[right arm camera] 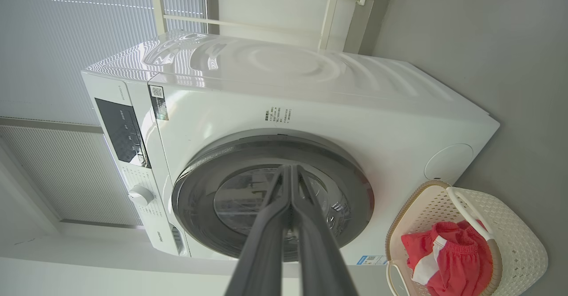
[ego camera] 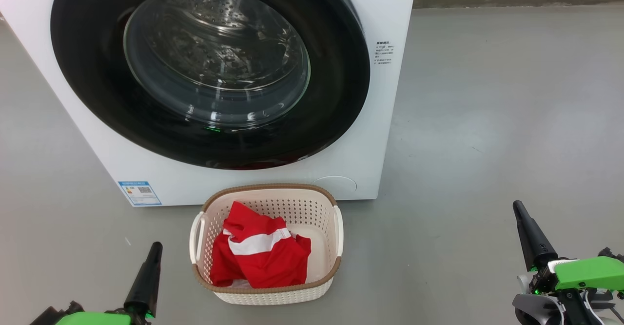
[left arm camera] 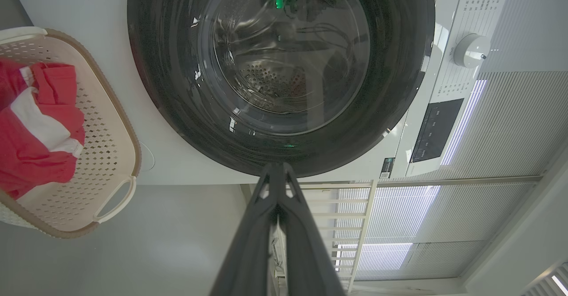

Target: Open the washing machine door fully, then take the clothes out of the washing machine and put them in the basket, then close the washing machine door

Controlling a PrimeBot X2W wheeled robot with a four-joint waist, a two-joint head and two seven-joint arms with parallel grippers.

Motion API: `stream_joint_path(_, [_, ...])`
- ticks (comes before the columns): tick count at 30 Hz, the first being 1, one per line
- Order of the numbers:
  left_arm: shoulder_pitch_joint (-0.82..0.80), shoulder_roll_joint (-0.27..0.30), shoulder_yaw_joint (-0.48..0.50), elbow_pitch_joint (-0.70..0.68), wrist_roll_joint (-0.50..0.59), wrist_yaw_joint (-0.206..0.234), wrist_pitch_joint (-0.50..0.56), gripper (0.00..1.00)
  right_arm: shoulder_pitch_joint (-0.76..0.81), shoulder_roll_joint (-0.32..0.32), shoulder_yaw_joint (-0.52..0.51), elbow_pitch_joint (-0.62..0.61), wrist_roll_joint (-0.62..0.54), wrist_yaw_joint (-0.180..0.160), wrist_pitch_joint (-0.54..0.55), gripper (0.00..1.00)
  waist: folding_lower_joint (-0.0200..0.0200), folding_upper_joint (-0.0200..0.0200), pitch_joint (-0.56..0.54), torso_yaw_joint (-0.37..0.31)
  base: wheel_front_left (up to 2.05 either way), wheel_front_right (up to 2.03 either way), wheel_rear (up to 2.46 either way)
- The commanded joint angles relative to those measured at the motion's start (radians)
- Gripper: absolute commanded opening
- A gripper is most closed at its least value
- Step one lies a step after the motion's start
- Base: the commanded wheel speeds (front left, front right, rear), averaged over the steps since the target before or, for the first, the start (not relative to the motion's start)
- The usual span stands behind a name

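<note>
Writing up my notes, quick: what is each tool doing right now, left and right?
Left tool: closed, holding nothing.
Right tool: closed, holding nothing.

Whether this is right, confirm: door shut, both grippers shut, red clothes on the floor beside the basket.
Wrong on one point: the clothes lie inside the basket, not on the floor, as the head view shows. The door is shut, and the left gripper and right gripper are shut.
</note>
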Motion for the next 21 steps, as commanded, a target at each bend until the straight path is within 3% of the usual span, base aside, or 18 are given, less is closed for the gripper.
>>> stream_joint_path(1, [-0.042,0.011,0.037,-0.02,0.004,-0.01,0.006,0.0,-0.049,-0.017,0.022,-0.025,0.002,0.0,0.007,0.0,0.0,-0.0001,0.0,0.0,0.0,0.0,0.0])
stream_joint_path(21, [-0.043,0.009,0.04,-0.02,0.007,-0.01,0.008,0.0,-0.049,-0.017,0.022,-0.025,0.002,0.0,0.007,0.0,0.0,-0.0001,0.0,0.0,0.0,0.0,0.0])
